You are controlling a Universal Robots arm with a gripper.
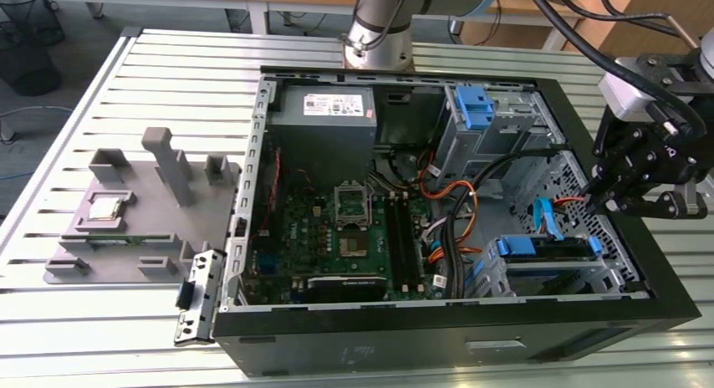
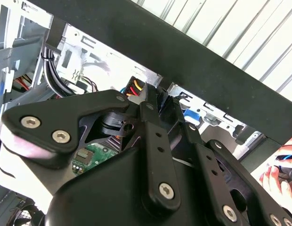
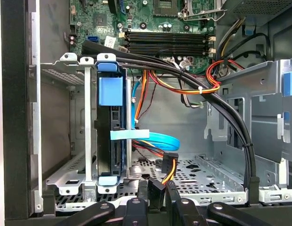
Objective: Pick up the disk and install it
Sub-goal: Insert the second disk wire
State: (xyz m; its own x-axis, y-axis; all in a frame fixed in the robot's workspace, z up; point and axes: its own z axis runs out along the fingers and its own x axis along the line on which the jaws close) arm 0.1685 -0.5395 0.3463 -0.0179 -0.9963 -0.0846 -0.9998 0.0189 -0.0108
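The disk [image 3: 111, 136] stands on edge in its blue bracket inside the drive cage [image 3: 75, 141] of the open computer case [image 1: 446, 321]. In the exterior view the disk [image 1: 543, 247] sits in the cage at the case's lower right corner. My gripper [image 1: 653, 202] hangs above the case's right wall, a little way from the disk. In both wrist views its black fingers [image 3: 149, 192] are close together, pinching a black connector [image 2: 145, 94] with orange, yellow and red wires. A blue flat cable [image 3: 155, 139] lies beside the disk.
A thick black cable bundle [image 3: 207, 99] arcs across the bay. The motherboard [image 1: 346, 229], grey power supply [image 1: 323, 108] and a second blue-tabbed cage [image 1: 474, 108] fill the case. A grey fixture with a processor chip [image 1: 106, 206] stands at the exterior view's left. A person's hand [image 2: 278, 175] is beyond the case.
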